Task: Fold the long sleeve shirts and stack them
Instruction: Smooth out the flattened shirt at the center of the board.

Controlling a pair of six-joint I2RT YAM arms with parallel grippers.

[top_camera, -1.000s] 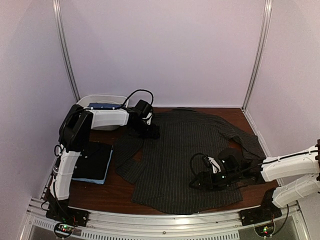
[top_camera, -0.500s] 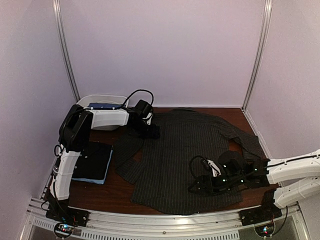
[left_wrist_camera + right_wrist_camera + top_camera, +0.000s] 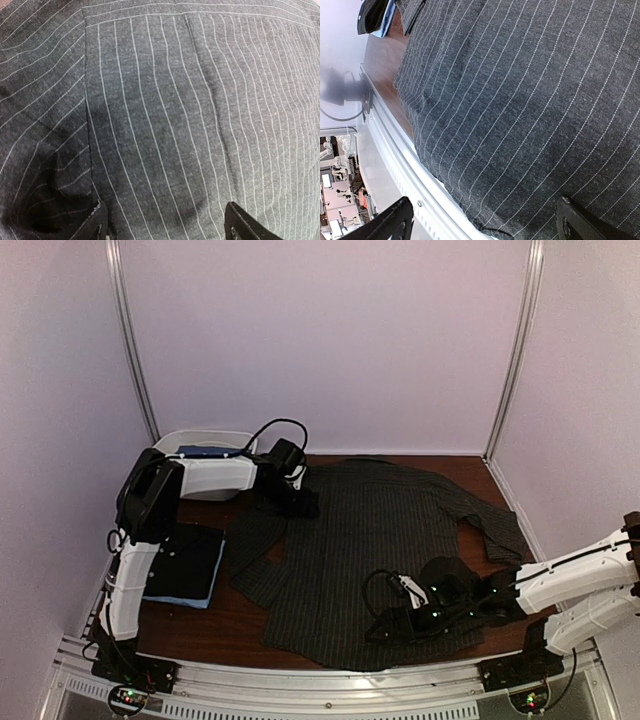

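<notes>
A dark charcoal pinstriped long sleeve shirt (image 3: 370, 540) lies spread flat across the table's middle, sleeves out to either side. My left gripper (image 3: 300, 503) is open and low over its far left shoulder; in the left wrist view (image 3: 167, 227) only striped cloth (image 3: 165, 110) shows between the fingertips (image 3: 97, 225). My right gripper (image 3: 380, 627) is open wide over the shirt's near hem. In the right wrist view (image 3: 485, 225) the hem (image 3: 485, 165) lies by the front rail. A folded black shirt (image 3: 188, 558) rests on a folded light blue one at the left.
A white oval tub (image 3: 205, 443) with blue cloth in it stands at the back left, behind my left arm. The metal front rail (image 3: 330, 680) runs just beyond the hem and also shows in the right wrist view (image 3: 395, 165). Pale walls enclose the table.
My right gripper has moved toward the near edge and a little left, over the shirt's lower part, nearer its hem. The left arm has not moved.
</notes>
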